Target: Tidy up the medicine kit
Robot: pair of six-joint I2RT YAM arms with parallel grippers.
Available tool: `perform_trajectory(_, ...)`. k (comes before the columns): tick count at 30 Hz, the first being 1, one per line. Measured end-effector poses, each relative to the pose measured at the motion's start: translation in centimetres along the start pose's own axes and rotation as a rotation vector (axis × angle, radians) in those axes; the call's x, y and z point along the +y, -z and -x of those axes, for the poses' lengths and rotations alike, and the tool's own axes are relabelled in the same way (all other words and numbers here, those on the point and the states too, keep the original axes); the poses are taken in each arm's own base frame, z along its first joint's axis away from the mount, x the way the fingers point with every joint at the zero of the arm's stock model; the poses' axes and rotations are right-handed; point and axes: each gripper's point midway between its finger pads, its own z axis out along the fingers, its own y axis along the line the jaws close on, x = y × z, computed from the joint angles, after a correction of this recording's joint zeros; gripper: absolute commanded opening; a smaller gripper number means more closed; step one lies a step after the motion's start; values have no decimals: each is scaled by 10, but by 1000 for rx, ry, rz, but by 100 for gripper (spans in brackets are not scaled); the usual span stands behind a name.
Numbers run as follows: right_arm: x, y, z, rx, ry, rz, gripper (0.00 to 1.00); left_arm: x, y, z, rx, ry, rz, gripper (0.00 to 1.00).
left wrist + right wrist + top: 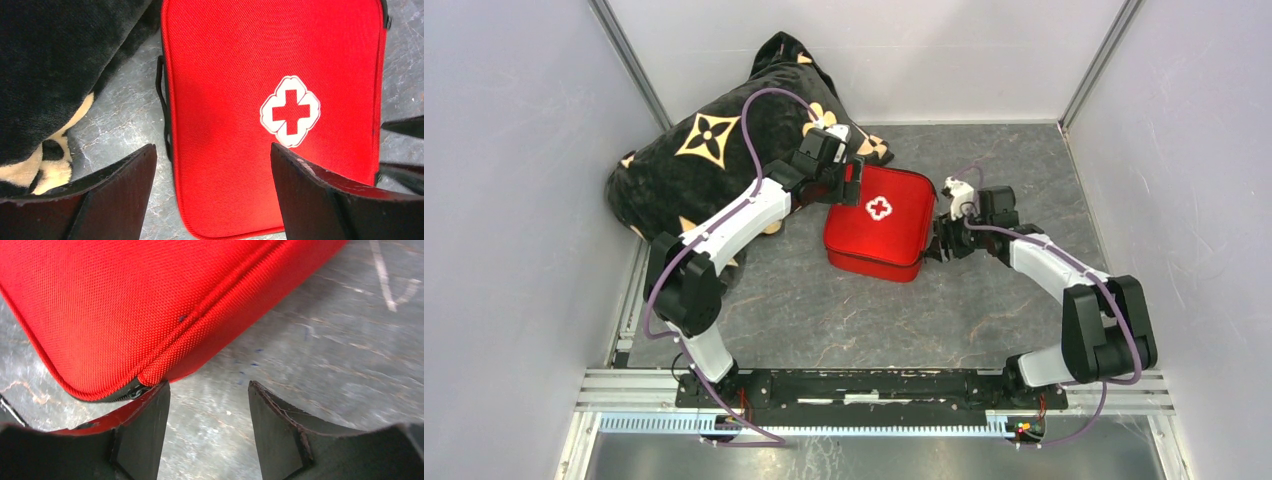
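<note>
Grey marbled tabletop [844, 320] with red hard-shell medicine kit [879, 225] lying closed at centre, black gold-flowered pillow [694, 160] at its ten o'clock, left gripper [212, 150] spread above the lid, and right gripper [207, 387] spread, empty, at three o'clock.

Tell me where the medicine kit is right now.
In the top view, the medicine kit lies closed, cross up, near the middle of the table, just right of the black pillow that fills the far-left corner.

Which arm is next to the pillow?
The left arm, open jaws at the kit's edge by the pillow; the right arm is across the kit.
</note>
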Motion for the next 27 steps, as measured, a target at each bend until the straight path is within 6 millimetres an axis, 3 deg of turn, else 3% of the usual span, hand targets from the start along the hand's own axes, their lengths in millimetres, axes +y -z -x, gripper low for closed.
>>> perform_trajectory(9,96,-30,-9,41,167,210,70,12,0,3,-18,2,65,91)
perform_trajectory(13,87,-25,2,-5,174,124,72,16,0,4,-23,3,82,91)
perform_trajectory(18,79,0,17,-156,190,51,73,16,0,4,-23,3,83,91)
perform_trajectory(27,108,-10,-10,-170,167,256,72,16,-1,4,-20,0,80,90)
